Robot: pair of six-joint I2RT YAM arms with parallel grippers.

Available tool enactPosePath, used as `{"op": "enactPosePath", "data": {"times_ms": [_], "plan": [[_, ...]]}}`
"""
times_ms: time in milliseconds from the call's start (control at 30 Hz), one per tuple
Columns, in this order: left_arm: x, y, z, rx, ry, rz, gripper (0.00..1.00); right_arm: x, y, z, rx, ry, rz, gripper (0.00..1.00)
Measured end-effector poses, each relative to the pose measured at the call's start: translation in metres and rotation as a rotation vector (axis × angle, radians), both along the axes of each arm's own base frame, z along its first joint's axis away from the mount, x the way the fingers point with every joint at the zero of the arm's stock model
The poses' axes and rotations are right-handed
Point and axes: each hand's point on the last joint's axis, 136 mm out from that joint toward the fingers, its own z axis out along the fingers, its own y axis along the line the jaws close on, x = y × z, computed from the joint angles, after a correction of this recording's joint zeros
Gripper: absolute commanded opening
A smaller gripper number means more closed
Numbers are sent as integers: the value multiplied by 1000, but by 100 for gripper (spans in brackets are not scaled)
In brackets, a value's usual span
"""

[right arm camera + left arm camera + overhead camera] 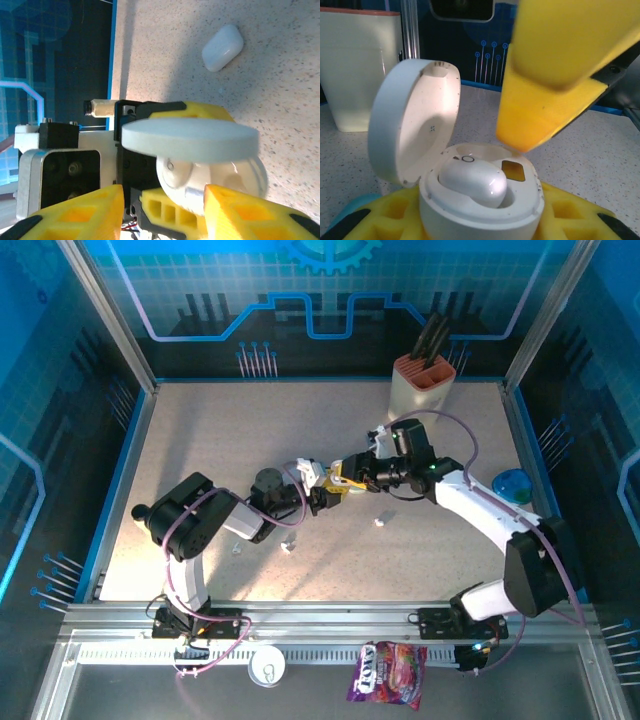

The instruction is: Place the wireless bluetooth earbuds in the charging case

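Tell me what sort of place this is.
Probably a robot lab test cell, not a home: left arm and right arm bolted to an aluminium rail, a speckled table walled by blue circuit-print panels, and props like a knife block.

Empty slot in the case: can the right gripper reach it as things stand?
Probably yes: the lid is swung back, the slot is bare, and a finger of the right gripper hangs above.
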Motion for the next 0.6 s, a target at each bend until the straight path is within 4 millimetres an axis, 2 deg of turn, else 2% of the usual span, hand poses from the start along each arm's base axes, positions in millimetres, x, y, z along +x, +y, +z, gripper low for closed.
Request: {"op": "enactPosePath", "data": {"times_ms": [133, 233, 333, 433, 600], "plan": [[7, 7, 0, 0, 0, 24, 30, -7, -18, 16, -32, -84, -22, 56], [14, 18, -1, 1, 1, 54, 30, -10, -42, 8, -91, -115, -81, 56], [18, 29, 0, 1, 1, 81, 30, -13, -70, -27, -221, -72, -139, 56], [19, 38, 5, -4, -6, 100, 30, -21, -87, -67, -344, 29, -162, 56], [18, 44, 15, -15, -26, 112, 30, -37, -93, -113, -355, 169, -200, 55]]}}
